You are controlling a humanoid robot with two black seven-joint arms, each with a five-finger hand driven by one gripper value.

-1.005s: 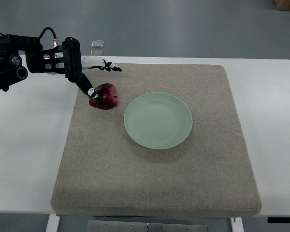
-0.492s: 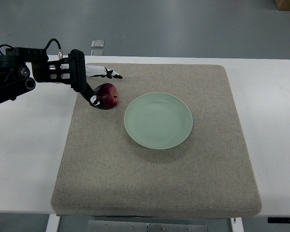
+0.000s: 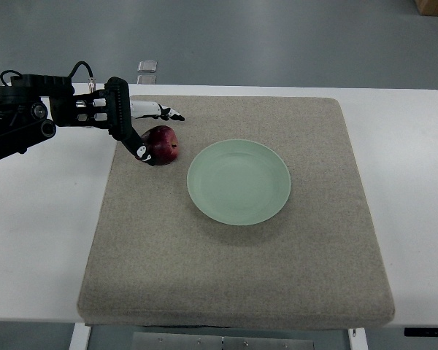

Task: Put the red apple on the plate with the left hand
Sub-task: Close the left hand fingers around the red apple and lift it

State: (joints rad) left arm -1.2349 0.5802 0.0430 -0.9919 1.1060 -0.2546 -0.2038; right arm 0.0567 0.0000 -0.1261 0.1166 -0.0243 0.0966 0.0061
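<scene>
A dark red apple lies on the beige mat, just left of the pale green plate. My left hand comes in from the left edge and brackets the apple. Its thumb touches the apple's left side, and its white fingers stretch out above the apple's far side, apart from it. The fingers are spread and hold nothing. The plate has nothing on it. The right arm does not show.
The mat covers most of a white table. A small clear object sits at the table's far edge behind the hand. Grey floor lies beyond.
The left arm shifted slightly down toward the apple. The apple has stayed in place.
</scene>
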